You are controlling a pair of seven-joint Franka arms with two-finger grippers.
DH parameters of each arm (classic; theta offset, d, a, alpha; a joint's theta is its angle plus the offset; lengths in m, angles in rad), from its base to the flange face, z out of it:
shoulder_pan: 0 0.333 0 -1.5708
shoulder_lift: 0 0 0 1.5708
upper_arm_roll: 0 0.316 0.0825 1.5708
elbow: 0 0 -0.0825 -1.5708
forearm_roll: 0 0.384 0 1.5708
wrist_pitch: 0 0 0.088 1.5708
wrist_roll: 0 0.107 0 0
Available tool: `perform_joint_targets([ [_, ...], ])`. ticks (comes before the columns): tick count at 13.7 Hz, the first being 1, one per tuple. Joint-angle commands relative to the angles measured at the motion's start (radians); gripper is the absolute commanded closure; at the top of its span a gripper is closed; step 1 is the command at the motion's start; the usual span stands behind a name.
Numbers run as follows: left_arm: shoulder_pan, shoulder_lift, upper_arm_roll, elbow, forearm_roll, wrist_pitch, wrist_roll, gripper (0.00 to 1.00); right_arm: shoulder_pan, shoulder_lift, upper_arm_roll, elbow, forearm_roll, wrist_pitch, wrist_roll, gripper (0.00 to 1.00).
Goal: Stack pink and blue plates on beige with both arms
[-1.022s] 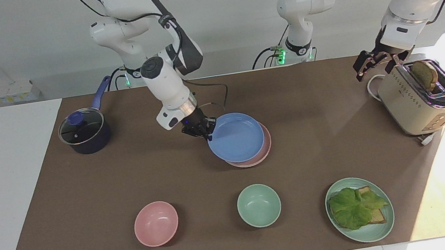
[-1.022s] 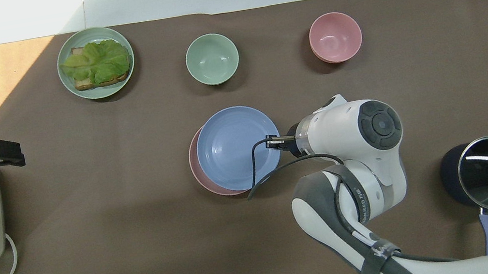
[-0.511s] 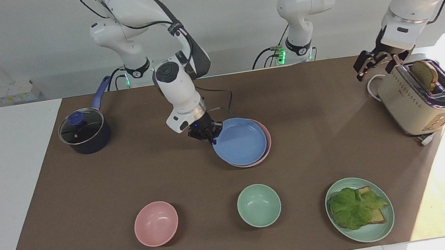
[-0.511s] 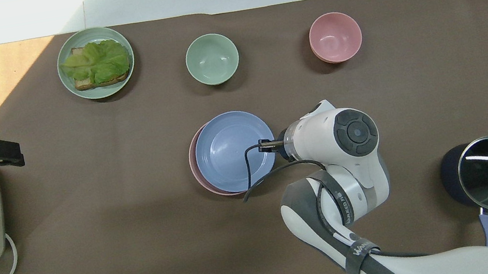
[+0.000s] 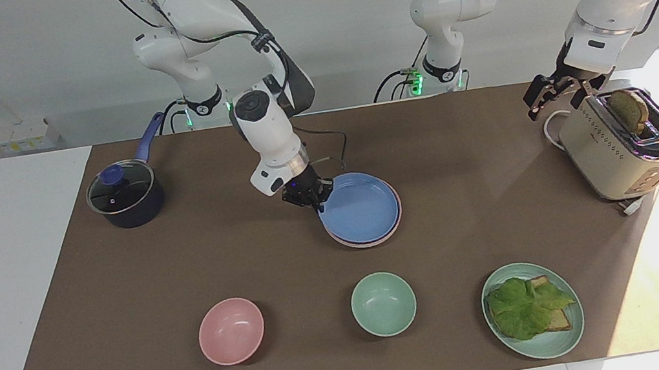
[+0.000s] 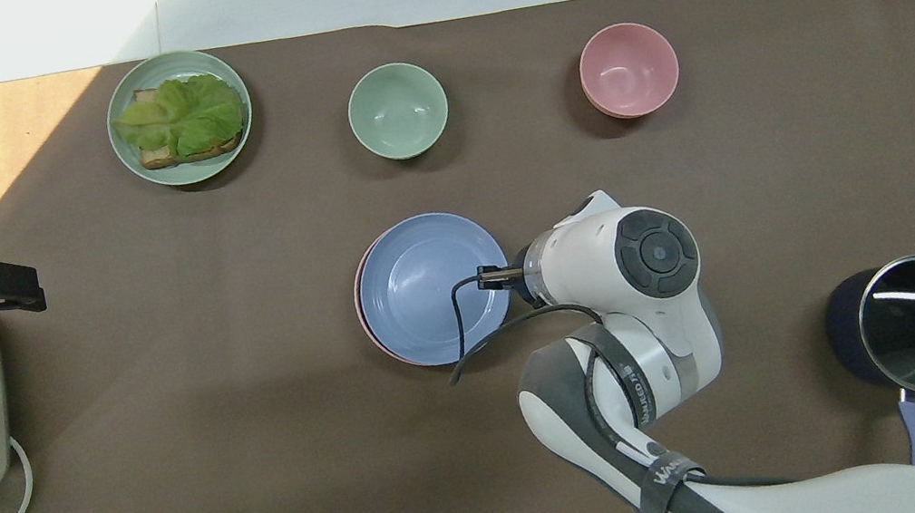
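Blue plate sits on pink plate mid surface, nearer robots than the bowls; beige not visible. Right gripper clenched on blue's rim. Plates prob. light, stiff, smooth, so pinch at rim. Left gripper released, waiting over toaster.
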Motion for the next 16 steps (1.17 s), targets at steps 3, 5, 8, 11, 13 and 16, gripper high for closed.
perform_joint_targets([
  [3, 0.013, -0.003, -0.01, 0.005, 0.007, -0.013, -0.001, 0.0, 0.012, 0.014, 0.001, 0.017, -0.023, 0.012, 0.03, 0.89],
  [5, 0.013, -0.003, -0.008, 0.005, 0.007, -0.013, 0.0, 0.0, 0.006, 0.02, 0.0, 0.046, -0.046, 0.01, 0.029, 0.23],
  [8, 0.013, -0.003, -0.008, 0.005, 0.007, -0.013, 0.0, 0.0, -0.003, 0.02, -0.008, 0.081, -0.055, 0.004, 0.03, 0.0],
  [11, 0.013, -0.003, -0.008, 0.005, 0.007, -0.013, -0.001, 0.0, -0.069, -0.046, -0.026, 0.081, -0.06, -0.037, 0.024, 0.0],
  [13, 0.013, -0.003, -0.008, 0.005, 0.007, -0.013, -0.001, 0.0, -0.147, -0.104, -0.028, 0.081, -0.112, -0.104, 0.02, 0.0],
  [16, 0.013, -0.003, -0.008, 0.005, 0.007, -0.013, 0.0, 0.0, -0.27, -0.192, -0.025, 0.081, -0.227, -0.216, 0.003, 0.0],
])
